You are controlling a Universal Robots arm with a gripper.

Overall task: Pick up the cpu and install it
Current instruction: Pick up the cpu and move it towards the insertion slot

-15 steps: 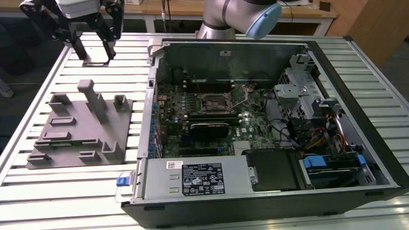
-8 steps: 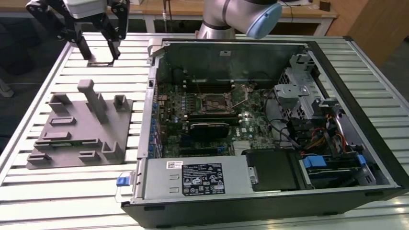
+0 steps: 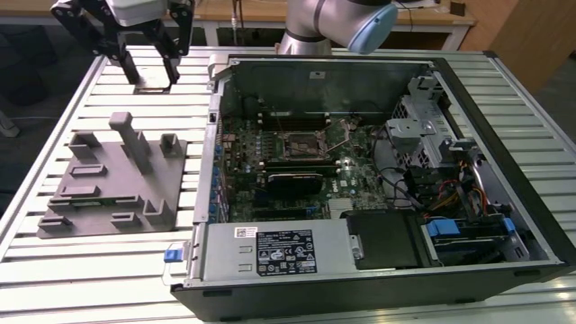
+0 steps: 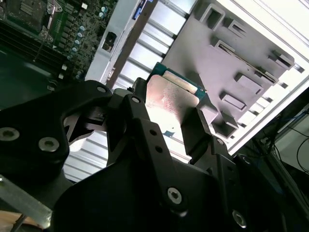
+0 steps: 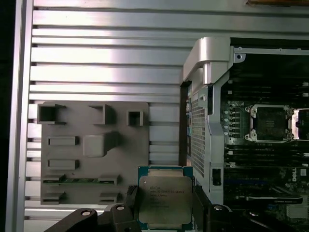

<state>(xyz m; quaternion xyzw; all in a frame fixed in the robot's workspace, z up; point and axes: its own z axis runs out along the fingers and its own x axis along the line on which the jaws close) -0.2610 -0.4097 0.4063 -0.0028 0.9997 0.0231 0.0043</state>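
Wooden desk [image 3: 261, 9] at the far edge; slatted aluminium tabletop [image 3: 90, 270] bearing open computer case [image 3: 378, 297] right, grey fixture [image 3: 104, 196] left. Far left, aloft, end effector [image 3: 151, 75] clamped on the cpu [image 5: 165, 200]. First wrist view: silver lid face-on, bare socket [image 5: 269, 123] inside the case.

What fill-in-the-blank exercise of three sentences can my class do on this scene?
1. The tool is shut on the ___.
2. The grey fixture lies on the slatted ___, outside the computer case.
3. The motherboard socket holds no chip, so it is ___.
Missing words: cpu; table; empty.
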